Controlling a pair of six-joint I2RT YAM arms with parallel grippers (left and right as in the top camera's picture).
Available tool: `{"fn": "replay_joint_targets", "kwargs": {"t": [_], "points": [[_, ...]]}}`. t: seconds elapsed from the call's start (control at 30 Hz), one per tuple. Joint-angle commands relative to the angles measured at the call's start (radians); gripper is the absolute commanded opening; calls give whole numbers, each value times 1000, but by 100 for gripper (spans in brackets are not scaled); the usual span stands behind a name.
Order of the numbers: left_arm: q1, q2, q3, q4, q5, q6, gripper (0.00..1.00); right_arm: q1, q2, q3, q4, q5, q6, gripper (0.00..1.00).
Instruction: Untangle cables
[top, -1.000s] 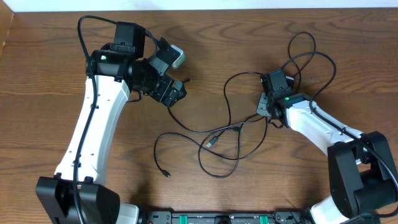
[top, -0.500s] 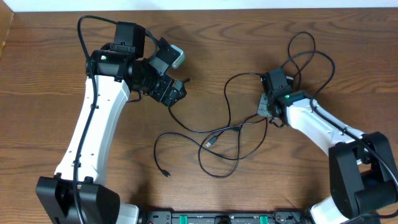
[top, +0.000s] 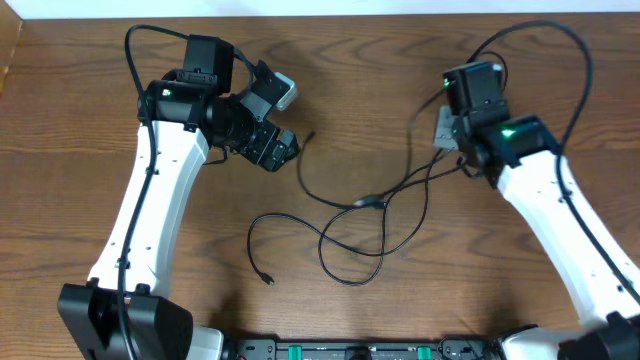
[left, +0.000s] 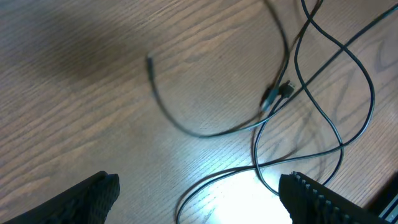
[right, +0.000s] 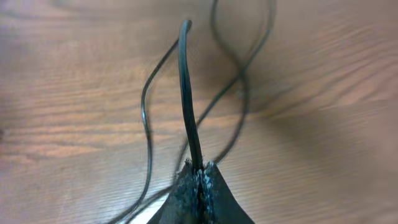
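**One cable clamped, the rest loose**

The right pincer is closed tight on a black cable, which runs straight out ahead of its tips. The left pincer is held wide apart with nothing gripped. The other cables are spread on the table beneath and ahead of it.

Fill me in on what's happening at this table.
Two robot arms are working on thin black cables lying tangled on a wooden table. The right gripper is shut on one cable at the far right side. The left gripper hangs open above a loose plug end, holding nothing. The cables cross in the middle, so the tangle isn't undone yet.
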Motion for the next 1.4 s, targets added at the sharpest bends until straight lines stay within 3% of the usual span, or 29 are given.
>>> {"fn": "replay_joint_targets", "kwargs": {"t": [0.0, 0.33, 0.7, 1.07, 1.37], "points": [[3, -5, -5, -3, 13, 9, 87, -9, -73, 95, -51, 141, -59, 1], [3, -5, -5, -3, 13, 8, 88, -95, -251, 303, -126, 246, -122, 1], [3, -5, -5, -9, 13, 8, 87, -468, -418, 374, -84, 433, -179, 1], [3, -5, -5, -19, 13, 8, 87, -797, -309, 373, -26, 309, -179, 1], [3, -5, -5, -26, 13, 8, 87, -992, -132, 374, 204, 140, -235, 1]]}}
